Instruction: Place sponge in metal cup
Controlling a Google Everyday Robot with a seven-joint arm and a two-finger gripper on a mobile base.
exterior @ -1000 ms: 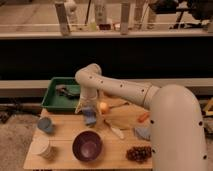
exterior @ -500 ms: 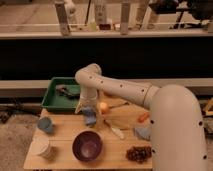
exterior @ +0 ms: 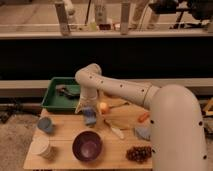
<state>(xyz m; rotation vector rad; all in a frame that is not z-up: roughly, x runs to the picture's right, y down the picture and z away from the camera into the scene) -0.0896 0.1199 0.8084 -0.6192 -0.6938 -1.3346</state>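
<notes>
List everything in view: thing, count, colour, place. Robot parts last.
table: 1, light wood, centre foreground
tray: 1, green, back-left edge of table, dark item inside
sponge: 1, blue-grey, table centre, under the gripper
metal cup: 1, bluish-grey, left side of table
white cup: 1, white, front-left corner
bowl: 1, purple, front centre
round fruit: 1, orange-yellow, right of sponge
carrot: 1, orange, right side
grapes: 1 bunch, dark, front right
arm: 1, white, reaching left over table
gripper: 1, white, at the sponge
</notes>
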